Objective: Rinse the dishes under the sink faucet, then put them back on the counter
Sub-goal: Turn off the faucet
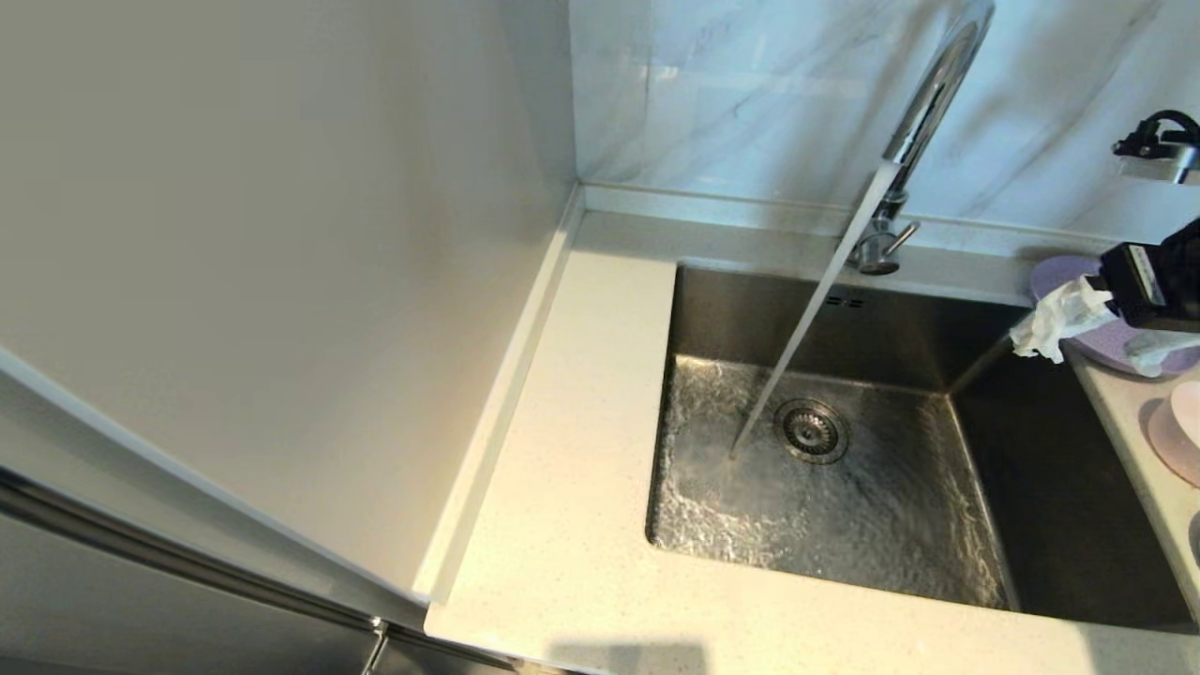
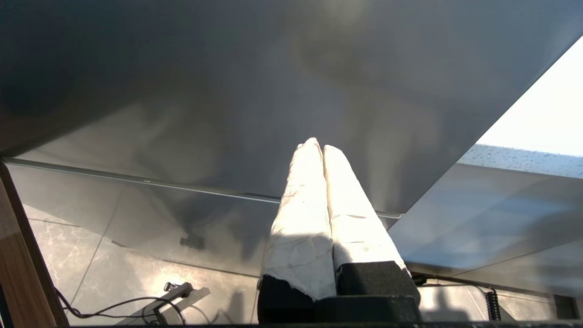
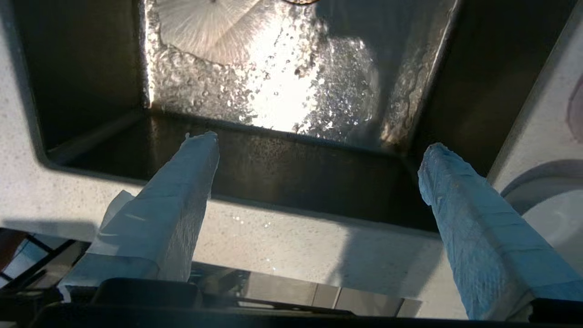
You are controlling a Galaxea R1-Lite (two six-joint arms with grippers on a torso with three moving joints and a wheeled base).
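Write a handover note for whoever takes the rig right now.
Left gripper: shut, empty, parked low beside the cabinet, away from the sink.
Right gripper: open, empty, at the sink's right edge, near the plate.
Faucet: on, water running into the sink beside the drain; no dishes in the sink.
Dishes: plate and cup sit on the counter right of the sink. Bowl: only an edge shows in the right wrist view.
Done: tap running. Whether any dish is already rinsed cannot be told.
Left: pick up a dish, rinse it, return it to the counter, repeat.
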